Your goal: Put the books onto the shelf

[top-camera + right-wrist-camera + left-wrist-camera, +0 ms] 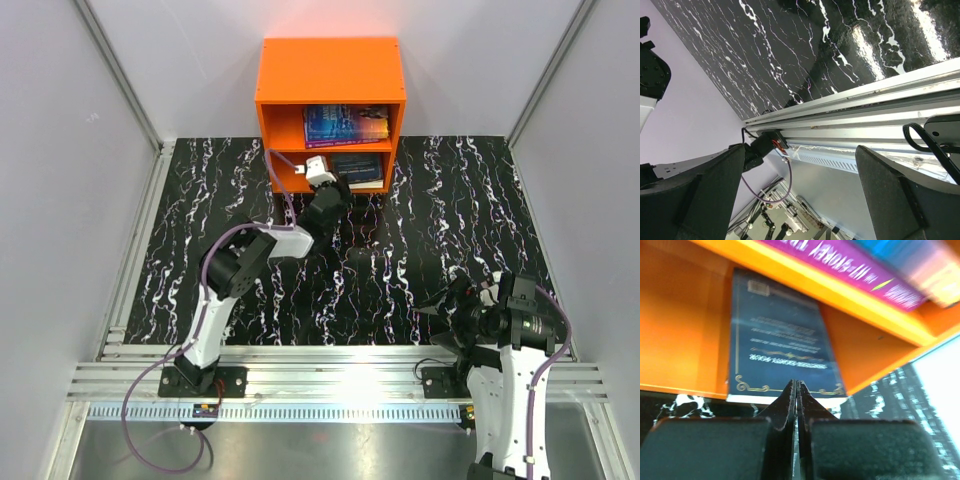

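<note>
**Left gripper (796, 385) closed at the near edge of the dark book (780, 340) in the shelf (680, 330)**
Its fingers are pressed together with nothing between them. The book lies flat just ahead of the tips in the lower compartment, its near edge slightly proud of the floor. The right gripper (800, 195) is spread wide and empty. If a push is made off-centre, the book could be skewed or overridden, or the shelf shoved back.

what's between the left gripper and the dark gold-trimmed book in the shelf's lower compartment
Nothing visible. The shut left gripper sits at the near edge of the dark book with gold ornament, which lies flat in the lower compartment of the orange shelf. Whether they touch is unclear.
</note>
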`<state>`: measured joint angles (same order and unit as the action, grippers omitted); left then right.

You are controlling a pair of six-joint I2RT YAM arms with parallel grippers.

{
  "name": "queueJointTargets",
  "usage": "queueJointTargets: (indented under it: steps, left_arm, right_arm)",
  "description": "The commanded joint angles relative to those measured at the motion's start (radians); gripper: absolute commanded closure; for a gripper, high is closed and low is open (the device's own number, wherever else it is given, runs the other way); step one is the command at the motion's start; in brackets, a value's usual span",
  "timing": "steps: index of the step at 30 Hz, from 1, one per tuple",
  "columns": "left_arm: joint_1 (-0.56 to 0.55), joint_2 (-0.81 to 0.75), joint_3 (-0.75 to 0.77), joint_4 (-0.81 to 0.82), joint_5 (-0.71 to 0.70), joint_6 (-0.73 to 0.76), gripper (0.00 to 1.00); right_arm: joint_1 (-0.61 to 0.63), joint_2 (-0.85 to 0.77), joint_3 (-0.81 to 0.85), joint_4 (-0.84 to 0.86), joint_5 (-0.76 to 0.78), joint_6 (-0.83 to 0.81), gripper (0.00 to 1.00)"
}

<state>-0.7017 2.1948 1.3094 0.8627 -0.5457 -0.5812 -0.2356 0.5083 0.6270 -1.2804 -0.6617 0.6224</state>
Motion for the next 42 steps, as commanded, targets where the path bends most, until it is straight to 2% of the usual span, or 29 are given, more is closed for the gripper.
queueJointTargets:
  steps: [1, 5, 9, 13, 17, 21, 28, 34, 38, 42]
  left_arm:
    - [0.002, -0.055, -0.041, 0.122, 0.007, -0.046, 1.00]
    - [0.008, 0.000, 0.013, 0.082, 0.033, -0.077, 1.00]
    - [0.045, 0.029, 0.094, -0.121, 0.105, -0.300, 1.00]
    - [0.039, 0.000, 0.080, -0.253, 0.112, -0.396, 1.00]
    - [0.034, 0.011, 0.093, -0.310, 0.090, -0.405, 1.00]
    - [0.039, 0.039, 0.171, -0.437, 0.076, -0.387, 1.00]
    - [0.047, 0.075, 0.237, -0.517, 0.038, -0.410, 1.00]
    - [0.047, 0.147, 0.438, -0.757, 0.032, -0.419, 1.00]
    - [0.056, 0.193, 0.513, -0.803, 0.030, -0.451, 1.00]
    - [0.070, 0.244, 0.640, -0.821, 0.027, -0.411, 1.00]
  right_arm:
    - [0.005, -0.013, -0.030, -0.212, 0.034, 0.005, 0.00]
    - [0.005, -0.017, -0.030, -0.218, 0.039, 0.007, 0.00]
    - [0.005, -0.031, -0.030, -0.231, 0.040, 0.011, 0.00]
    - [0.005, -0.039, -0.036, -0.229, 0.042, 0.017, 0.00]
    - [0.005, -0.031, -0.039, -0.211, 0.037, 0.025, 0.00]
    - [0.005, -0.024, -0.047, -0.194, 0.036, 0.027, 0.00]
    - [0.005, -0.002, -0.053, -0.175, 0.036, 0.020, 0.00]
    - [0.005, 0.042, -0.052, -0.139, 0.033, 0.014, 0.00]
    - [0.005, 0.062, -0.056, -0.120, 0.033, 0.008, 0.00]
    - [0.005, 0.068, -0.070, -0.105, 0.030, 0.004, 0.00]
